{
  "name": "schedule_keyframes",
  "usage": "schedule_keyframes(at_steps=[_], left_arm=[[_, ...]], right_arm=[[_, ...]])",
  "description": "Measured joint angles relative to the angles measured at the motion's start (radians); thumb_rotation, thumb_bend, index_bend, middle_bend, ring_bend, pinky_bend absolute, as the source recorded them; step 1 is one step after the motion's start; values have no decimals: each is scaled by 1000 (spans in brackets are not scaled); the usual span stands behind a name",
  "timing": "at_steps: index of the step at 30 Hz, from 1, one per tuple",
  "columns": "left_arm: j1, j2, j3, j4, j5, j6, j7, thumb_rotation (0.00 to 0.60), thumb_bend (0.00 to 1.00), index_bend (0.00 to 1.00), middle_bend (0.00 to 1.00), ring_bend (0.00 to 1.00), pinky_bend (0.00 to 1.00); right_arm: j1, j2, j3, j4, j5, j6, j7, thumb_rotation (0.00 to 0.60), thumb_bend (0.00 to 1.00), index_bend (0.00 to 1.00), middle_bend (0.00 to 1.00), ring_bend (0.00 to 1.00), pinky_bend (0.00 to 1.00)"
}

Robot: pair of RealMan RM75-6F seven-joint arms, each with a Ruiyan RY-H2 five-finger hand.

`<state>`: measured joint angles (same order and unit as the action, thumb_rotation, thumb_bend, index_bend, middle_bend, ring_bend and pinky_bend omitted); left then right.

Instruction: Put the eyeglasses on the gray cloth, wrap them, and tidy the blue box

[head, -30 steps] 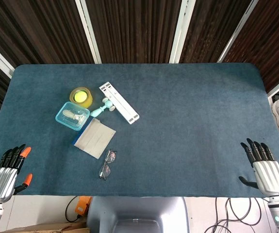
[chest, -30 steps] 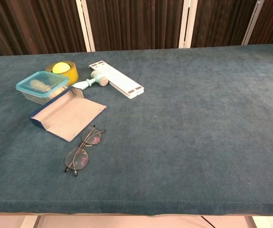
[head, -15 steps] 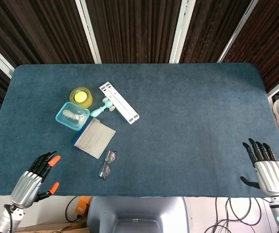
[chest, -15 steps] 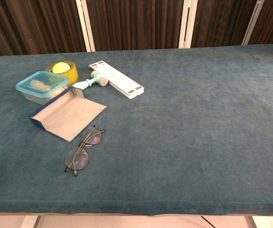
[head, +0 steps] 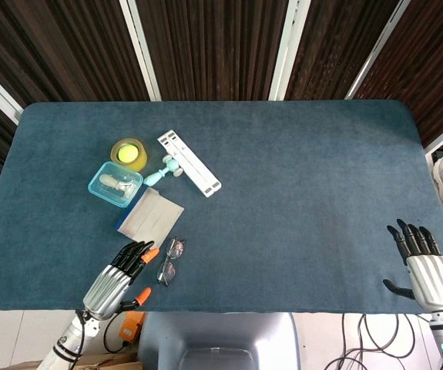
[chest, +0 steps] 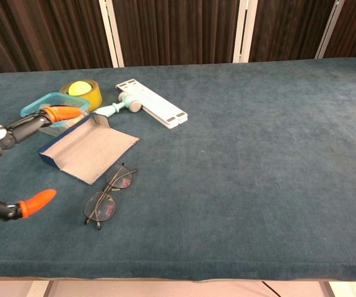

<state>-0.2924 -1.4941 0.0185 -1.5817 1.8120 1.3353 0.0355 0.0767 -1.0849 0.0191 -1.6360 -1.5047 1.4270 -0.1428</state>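
Note:
The eyeglasses [head: 170, 260] [chest: 109, 193] lie flat on the blue tablecloth, just below the gray cloth [head: 151, 219] [chest: 89, 147]. That cloth lines an open blue box [chest: 52, 157]. My left hand [head: 118, 279] [chest: 7, 161] hovers open with fingers spread, just left of the eyeglasses and not touching them. At the table's near right corner my right hand [head: 423, 266] is open and holds nothing; the chest view does not show it.
Behind the cloth stand a clear lidded container [head: 115, 183] [chest: 54, 112], a yellow tape roll [head: 129, 153] [chest: 82, 91], a small teal roller [head: 162, 173] [chest: 119, 106] and a white flat stand [head: 189, 163] [chest: 151, 103]. The table's front edge [head: 283, 310] is close to both hands.
My left hand has swung from the table's near left corner rightward to beside the eyeglasses and now shows in the chest view. The right hand has barely moved.

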Motion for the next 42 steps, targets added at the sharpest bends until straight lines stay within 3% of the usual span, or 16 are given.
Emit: schedule_keyframes(at_steps=[9, 19, 42], left_arm=[[-53, -141, -15, 50, -80, -104, 73, 600, 344, 0, 0, 0, 80], [-87, -258, -38, 182, -165, -157, 148, 600, 346, 0, 0, 0, 80], [-109, -299, -40, 294, -275, -190, 220, 600, 344, 0, 0, 0, 76]], right_arm=[[-2, -8, 7, 7, 8, 7, -3, 600, 252, 30, 0, 0, 0], [-5, 0, 14, 8, 18, 11, 9, 600, 252, 28, 0, 0, 0], [-16, 19, 18, 3, 15, 29, 34, 600, 252, 28, 0, 0, 0]])
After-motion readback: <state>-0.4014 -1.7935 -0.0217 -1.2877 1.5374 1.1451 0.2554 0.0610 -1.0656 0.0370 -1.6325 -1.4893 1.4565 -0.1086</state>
